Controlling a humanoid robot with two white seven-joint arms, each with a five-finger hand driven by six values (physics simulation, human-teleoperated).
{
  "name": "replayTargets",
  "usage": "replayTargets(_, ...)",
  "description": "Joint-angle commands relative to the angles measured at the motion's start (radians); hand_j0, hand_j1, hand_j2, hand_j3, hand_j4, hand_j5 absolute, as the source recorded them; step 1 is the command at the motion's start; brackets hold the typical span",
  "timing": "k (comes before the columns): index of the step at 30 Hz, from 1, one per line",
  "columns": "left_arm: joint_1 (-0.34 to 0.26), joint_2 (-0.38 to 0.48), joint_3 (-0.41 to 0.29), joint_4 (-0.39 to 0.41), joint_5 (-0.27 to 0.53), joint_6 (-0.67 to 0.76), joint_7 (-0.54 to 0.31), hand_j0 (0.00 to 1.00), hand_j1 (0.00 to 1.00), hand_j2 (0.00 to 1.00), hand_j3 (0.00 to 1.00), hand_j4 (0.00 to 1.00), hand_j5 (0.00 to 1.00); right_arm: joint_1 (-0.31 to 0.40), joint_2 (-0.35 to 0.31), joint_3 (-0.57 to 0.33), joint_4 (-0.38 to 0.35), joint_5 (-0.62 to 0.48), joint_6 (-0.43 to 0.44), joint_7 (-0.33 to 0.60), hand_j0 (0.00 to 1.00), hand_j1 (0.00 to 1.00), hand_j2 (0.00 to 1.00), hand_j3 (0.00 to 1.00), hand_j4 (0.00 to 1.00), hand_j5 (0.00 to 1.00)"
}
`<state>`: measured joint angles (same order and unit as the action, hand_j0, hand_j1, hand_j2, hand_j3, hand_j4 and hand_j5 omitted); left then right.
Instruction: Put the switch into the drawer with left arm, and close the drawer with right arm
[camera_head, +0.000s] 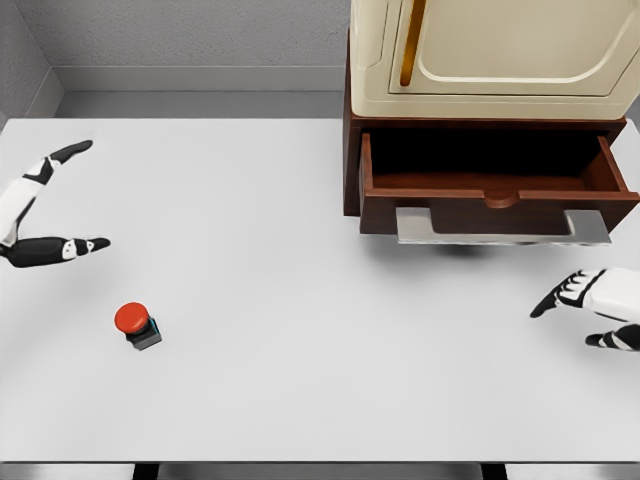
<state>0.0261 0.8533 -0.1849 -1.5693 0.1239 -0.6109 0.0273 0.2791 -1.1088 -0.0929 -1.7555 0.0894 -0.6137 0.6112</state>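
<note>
Head view: the table (300, 200) spans everything; the drawer (490, 185) stands open at the far right. My left hand (45, 215) and right hand (590, 300) hover spread, empty. The switch (137, 324) sits near-left, red button tilted up-left.

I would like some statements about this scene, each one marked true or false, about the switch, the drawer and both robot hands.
1. The drawer is pulled open. True.
2. The switch lies inside the drawer. False: it stands on the white table, far left of the drawer.
3. The left robot hand holds the switch. False: it is open and apart from the switch, above it in the picture.
4. The right robot hand holds nothing. True: it is open, below the drawer's grey handle.
5. The switch has a red button on top. True.
</note>
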Motion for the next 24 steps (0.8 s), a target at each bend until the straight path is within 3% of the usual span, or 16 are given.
replayTargets(1, 0.002, 0.032, -0.005, -0.006, 0.115, 0.000, 0.000, 0.95, 0.95, 0.95, 0.95, 0.95, 0.95, 0.003, -0.002, -0.007, 0.004, -0.017, 0.003, 0.000, 0.73, 0.73, 0.73, 0.73, 0.73, 0.73)
replayTargets(9, 0.023, 0.101, -0.175, -0.055, 0.367, 0.000, 0.003, 0.92, 0.92, 0.92, 0.92, 0.92, 0.92, 0.022, -0.003, -0.007, 0.004, -0.017, 0.003, 0.000, 0.73, 0.73, 0.73, 0.73, 0.73, 0.73)
replayTargets(11, 0.048, 0.127, -0.214, -0.072, 0.365, 0.000, 0.019, 0.92, 0.92, 0.92, 0.92, 0.92, 0.92, 0.043, -0.006, -0.008, 0.002, -0.019, 0.003, 0.000, 0.70, 0.70, 0.70, 0.70, 0.70, 0.70)
replayTargets(18, 0.155, 0.185, -0.214, -0.089, 0.362, 0.000, 0.072, 0.93, 0.93, 0.93, 0.93, 0.93, 0.93, 0.043, -0.009, -0.022, 0.001, -0.023, 0.003, 0.000, 0.61, 0.61, 0.61, 0.61, 0.61, 0.61)
replayTargets(24, 0.158, 0.220, -0.205, -0.112, 0.362, 0.000, 0.137, 0.93, 0.93, 0.93, 0.93, 0.93, 0.93, 0.043, -0.011, -0.030, -0.001, -0.039, 0.003, 0.000, 0.61, 0.61, 0.61, 0.61, 0.61, 0.61)
